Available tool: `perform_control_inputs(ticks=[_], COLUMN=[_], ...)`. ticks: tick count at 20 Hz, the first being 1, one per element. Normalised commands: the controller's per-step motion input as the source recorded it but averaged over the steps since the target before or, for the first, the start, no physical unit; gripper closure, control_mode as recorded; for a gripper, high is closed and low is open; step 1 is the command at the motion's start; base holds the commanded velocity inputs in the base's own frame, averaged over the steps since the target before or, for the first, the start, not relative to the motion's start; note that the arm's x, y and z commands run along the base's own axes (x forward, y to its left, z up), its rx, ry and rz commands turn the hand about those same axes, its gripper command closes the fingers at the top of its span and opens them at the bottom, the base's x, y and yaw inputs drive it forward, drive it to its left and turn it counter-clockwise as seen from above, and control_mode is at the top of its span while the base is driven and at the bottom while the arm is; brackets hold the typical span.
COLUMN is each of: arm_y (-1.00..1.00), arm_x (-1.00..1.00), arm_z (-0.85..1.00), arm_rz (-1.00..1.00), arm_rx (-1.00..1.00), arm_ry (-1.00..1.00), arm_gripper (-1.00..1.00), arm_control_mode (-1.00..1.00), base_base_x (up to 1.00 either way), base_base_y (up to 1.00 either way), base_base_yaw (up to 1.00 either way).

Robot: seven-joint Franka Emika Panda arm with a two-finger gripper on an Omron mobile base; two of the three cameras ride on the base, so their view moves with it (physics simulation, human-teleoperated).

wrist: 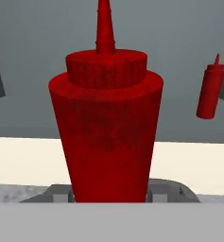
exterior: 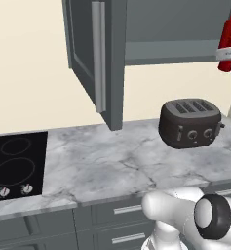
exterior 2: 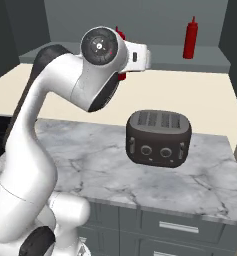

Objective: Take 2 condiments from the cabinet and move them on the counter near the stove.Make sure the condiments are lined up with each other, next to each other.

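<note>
Hand view: one red bottle [wrist: 106, 137] is seen very close, right at the gripper and upright, but whether it is held tight cannot be told. A second red bottle [wrist: 210, 90] is seen farther off to the gripper's right, on the cabinet shelf [exterior 2: 155, 54]. A black toaster [exterior 2: 159, 137] is seen below the gripper on the bench [exterior 2: 90, 155].
</note>
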Motion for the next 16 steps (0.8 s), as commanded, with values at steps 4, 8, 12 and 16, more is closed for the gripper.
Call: perform_control_inputs(ticks=[4,8,12,16], arm_y=[0.79,0.88,0.63,0.53], arm_x=[-1.00,-1.00,-0.78,-0.69], arm_z=[0.05,0.00,-0.04,-0.21], arm_rz=[0.16,0.10,0.08,0.06], arm_rx=[-0.01,-0.06,-0.02,-0.06], arm_ry=[-0.02,-0.08,-0.11,-0.21], arm_gripper=[1.00,1.00,1.00,1.00], arm_control_mode=[-1.00,-1.00,-1.00,-1.00], base_base_x=[0.00,0.00,0.00,0.00], base_base_y=[0.00,0.00,0.00,0.00], base_base_yaw=[0.00,0.00,0.00,0.00])
